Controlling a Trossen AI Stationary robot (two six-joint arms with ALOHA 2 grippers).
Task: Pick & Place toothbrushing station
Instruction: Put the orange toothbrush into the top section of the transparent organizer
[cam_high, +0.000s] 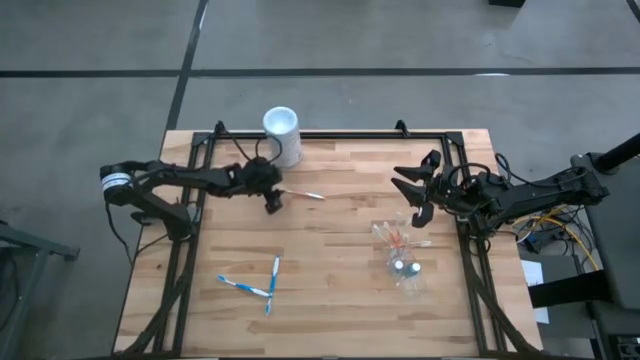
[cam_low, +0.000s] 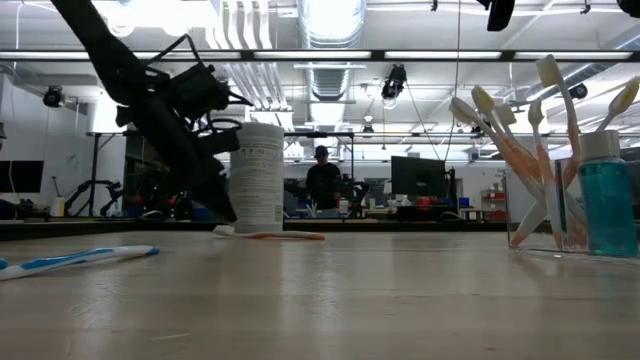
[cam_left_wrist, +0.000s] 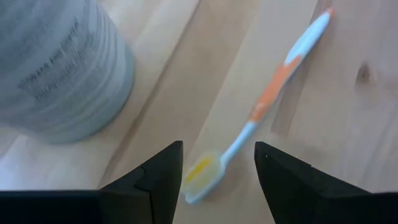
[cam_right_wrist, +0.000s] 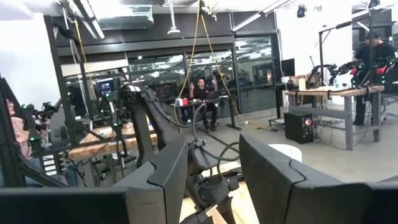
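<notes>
Two dark arms work over the wooden counter (cam_high: 330, 300). The left claw (cam_high: 271, 203) is positioned at the far left-centre of the counter, directly over the brush head of an orange-and-white toothbrush (cam_high: 303, 194) that lies flat on the wood. In the left wrist view, the two dark fingers (cam_left_wrist: 155, 180) stand apart, one on each side of the bristle end, with a clear gap to the toothbrush on both sides; the claw is open and holds nothing. The handle of this toothbrush extends away from the claw toward the counter centre. A tall opaque white cup (cam_high: 282, 133) stands upright near the far edge, just beside the left claw. The right claw (cam_high: 412, 198) hangs at the right side of the counter, its fingers spread and empty, apart from the items below it. The small clear plastic cup (cam_high: 405, 262) stands upright on the right side of the counter, toward the near edge, near the right claw but not touched by it. In the low view it contains several toothbrushes (cam_low: 510, 140) standing with heads up and a bottle of blue liquid (cam_low: 607, 200). Two blue-and-white toothbrushes (cam_high: 258, 285) lie flat at the near left of the counter, crossing each other, well apart from both claws. A person (cam_low: 322, 180) is visible in the room beyond the counter.
</notes>
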